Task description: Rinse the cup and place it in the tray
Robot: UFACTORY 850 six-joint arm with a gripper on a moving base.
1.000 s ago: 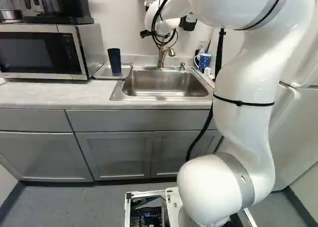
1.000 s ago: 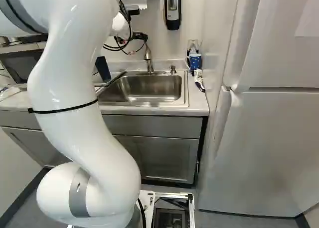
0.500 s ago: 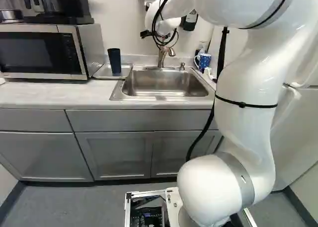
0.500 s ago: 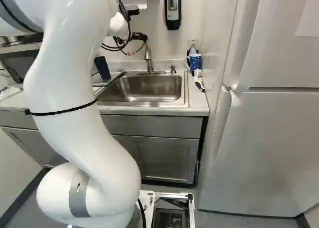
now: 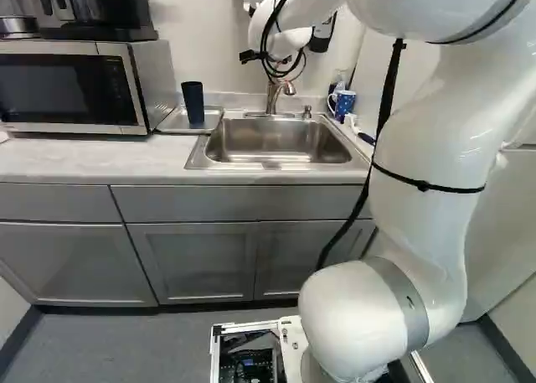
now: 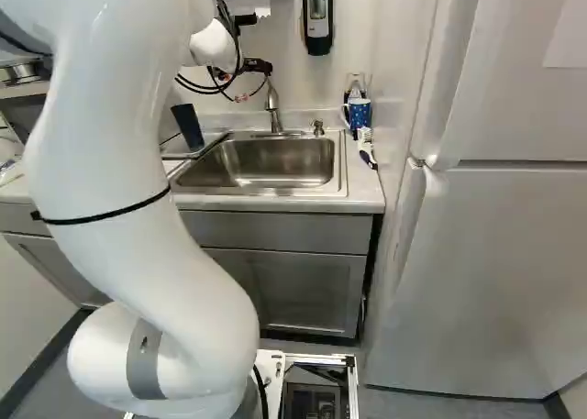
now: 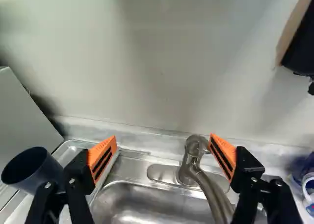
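Gripper (image 6: pixel 257 68) spread, near faucet (image 6: pixel 273 107); cup (image 5: pixel 193 103) in tray (image 5: pixel 172 125)

Left and right base views face the same sink (image 5: pixel 276 142) from behind the arm (image 5: pixel 427 157), wrist view nearer.

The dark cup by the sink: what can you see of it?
The cup is tall, plain and blue-black, slightly wider at its open mouth, with no handle showing. It looks like plastic. It stands mouth up on the metallic-looking tray, between the microwave and the sink. Its inside is too dark to tell whether it holds anything. Only the tray visibly touches it; the open gripper is not holding it.
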